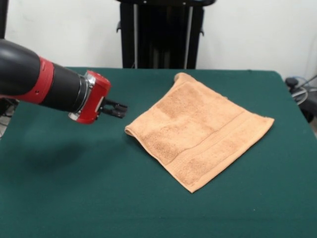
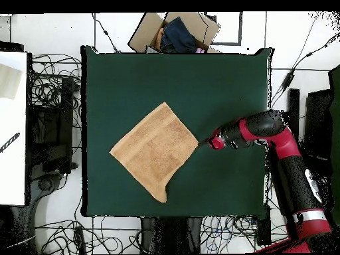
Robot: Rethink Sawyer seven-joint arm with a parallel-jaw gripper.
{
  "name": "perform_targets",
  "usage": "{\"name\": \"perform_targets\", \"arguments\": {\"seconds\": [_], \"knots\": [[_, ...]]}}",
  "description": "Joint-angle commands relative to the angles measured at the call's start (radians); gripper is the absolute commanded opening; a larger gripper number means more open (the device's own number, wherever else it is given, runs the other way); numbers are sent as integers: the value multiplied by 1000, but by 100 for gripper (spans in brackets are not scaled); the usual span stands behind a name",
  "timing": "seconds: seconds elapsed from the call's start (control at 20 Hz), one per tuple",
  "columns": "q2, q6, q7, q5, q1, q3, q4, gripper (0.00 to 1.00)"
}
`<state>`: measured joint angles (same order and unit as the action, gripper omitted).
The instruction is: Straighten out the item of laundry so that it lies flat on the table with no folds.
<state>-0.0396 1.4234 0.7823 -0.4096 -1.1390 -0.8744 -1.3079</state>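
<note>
Across the tabletop (image 1: 59, 198) in the front view, the towel (image 1: 198, 134) lies spread as a diamond right of centre, nearly flat, though its far corner looks curled over and its left corner rolled, so I judge the job mostly done with those two spots left. From overhead the towel (image 2: 154, 147) sits mid-table with one corner drawn into a narrow tail, and the gripper (image 2: 201, 142) hangs just beside another corner, holding nothing; whether its fingers are spread I cannot tell.
</note>
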Motion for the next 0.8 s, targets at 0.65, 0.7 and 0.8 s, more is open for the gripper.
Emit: {"name": "perform_targets", "arguments": {"seconds": [0.65,0.7,0.8], "knots": [[-29,-275,-29,-78,30,129,-61,100],[-26,-284,-41,-77,24,124,-67,100],[-23,-302,-56,-82,15,118,-80,100]]}}
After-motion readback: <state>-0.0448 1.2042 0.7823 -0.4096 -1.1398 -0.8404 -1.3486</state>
